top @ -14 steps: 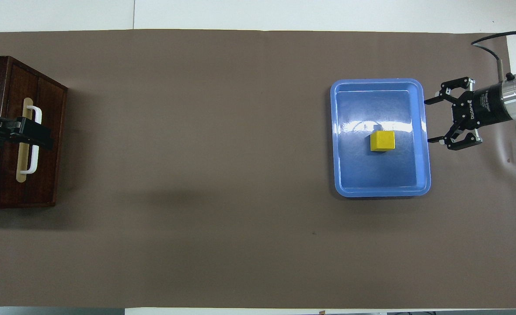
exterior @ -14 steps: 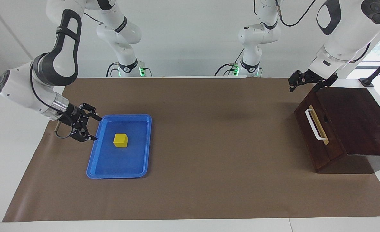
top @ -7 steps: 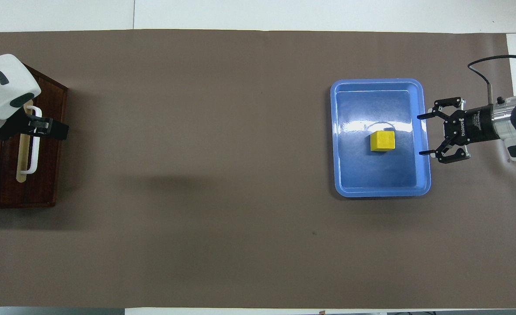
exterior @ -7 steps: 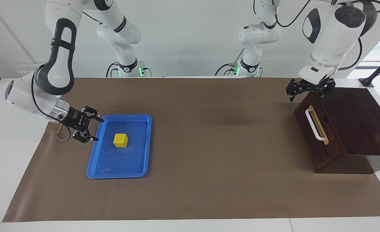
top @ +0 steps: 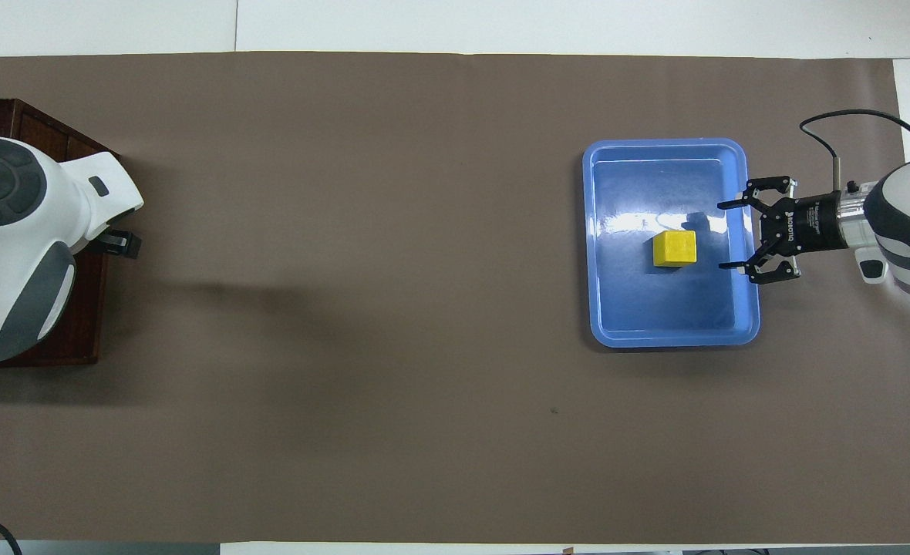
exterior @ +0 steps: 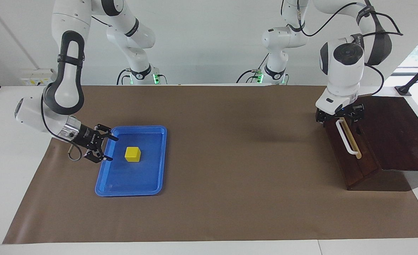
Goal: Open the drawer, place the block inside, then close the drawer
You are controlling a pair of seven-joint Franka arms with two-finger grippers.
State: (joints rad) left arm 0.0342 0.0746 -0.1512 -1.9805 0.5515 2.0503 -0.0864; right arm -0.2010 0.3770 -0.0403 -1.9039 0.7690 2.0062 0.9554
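The yellow block (exterior: 132, 154) sits in the middle of a flat blue tray (exterior: 102, 177); it also shows in the overhead view (top: 674, 248). My right gripper (exterior: 113, 149) is open, low over the tray's rim toward the right arm's end of the table, fingers pointing at the block with a gap between them and it (top: 721, 235). The drawer (exterior: 340, 150) is shut in its dark wooden box (exterior: 396, 134). My left gripper (exterior: 340, 117) is open, its fingers above and in front of the end of the white handle (exterior: 348, 140) nearer to the robots. In the overhead view the left arm hides the handle.
The tray (top: 594, 231) lies toward the right arm's end of the brown mat (exterior: 230, 159), the wooden box (top: 85, 324) at the left arm's end. The mat's middle is bare between them.
My left gripper has come down from above the box's corner toward the handle's end. My right gripper has come down over the tray's rim. Block and drawer have not moved.
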